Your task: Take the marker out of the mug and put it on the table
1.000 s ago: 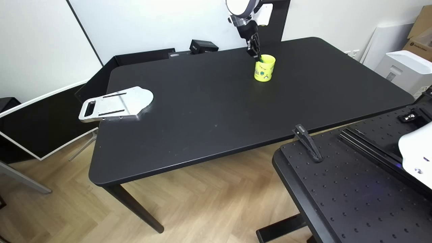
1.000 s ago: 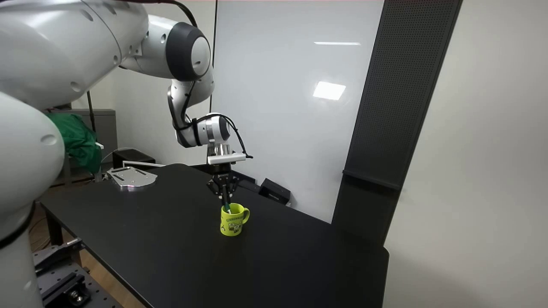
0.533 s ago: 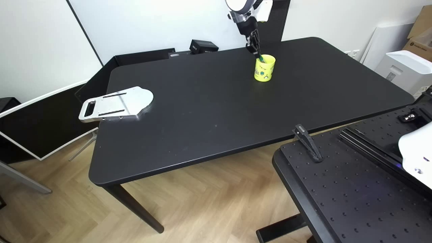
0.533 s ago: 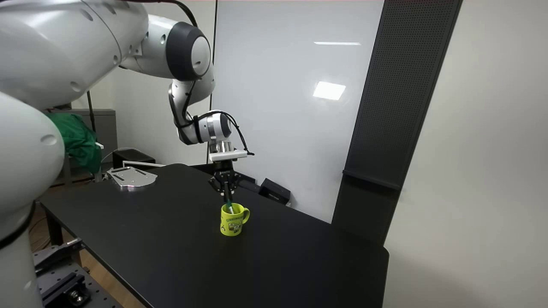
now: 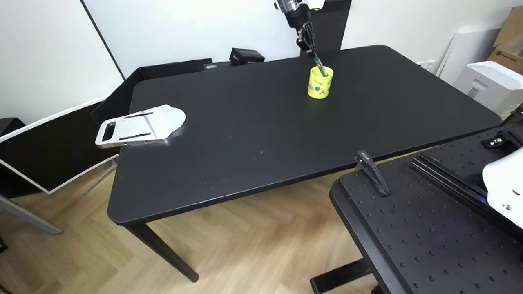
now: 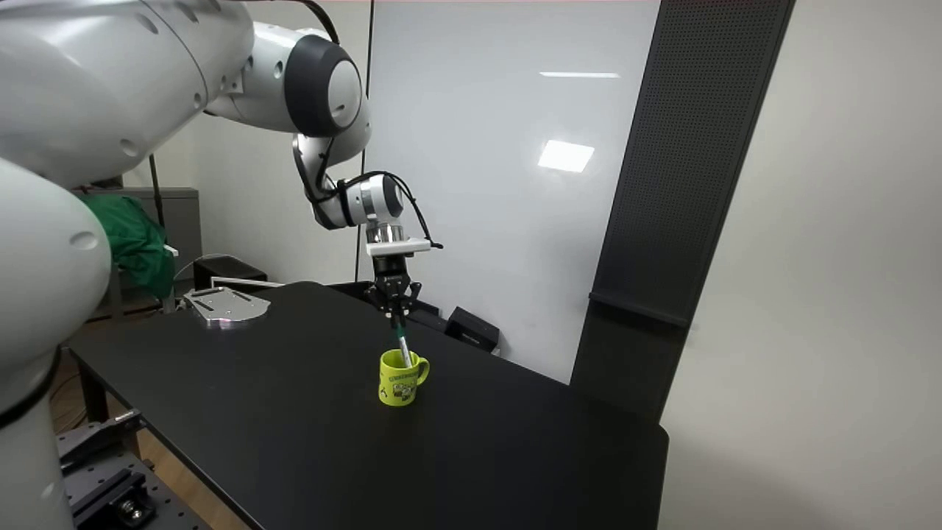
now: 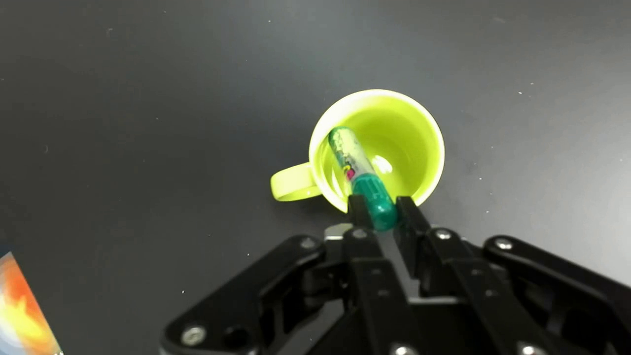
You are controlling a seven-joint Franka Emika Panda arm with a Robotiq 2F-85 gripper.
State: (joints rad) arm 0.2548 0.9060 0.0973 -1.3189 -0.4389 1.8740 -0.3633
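The yellow-green mug (image 5: 318, 86) stands upright on the black table (image 5: 245, 130). It also shows in an exterior view (image 6: 397, 390) and in the wrist view (image 7: 419, 143), with its handle at the left there. The marker (image 7: 357, 160) has a green cap and a pale printed barrel. My gripper (image 7: 378, 209) is shut on the marker's cap end, above the mug's rim. In both exterior views the marker (image 5: 320, 66) (image 6: 404, 349) is tilted, its upper part above the rim. Its lower end is inside the mug, hidden by the mug wall.
A white flat handled plate (image 5: 153, 122) lies at the table's edge, away from the mug. A black box (image 6: 471, 330) sits behind the table's far edge. A black perforated platform (image 5: 433, 232) stands beside the table. A colourful patch (image 7: 22, 310) shows at the wrist view's corner.
My gripper has risen with the marker in it, and more of the marker shows above the mug's rim. The mug has not moved.
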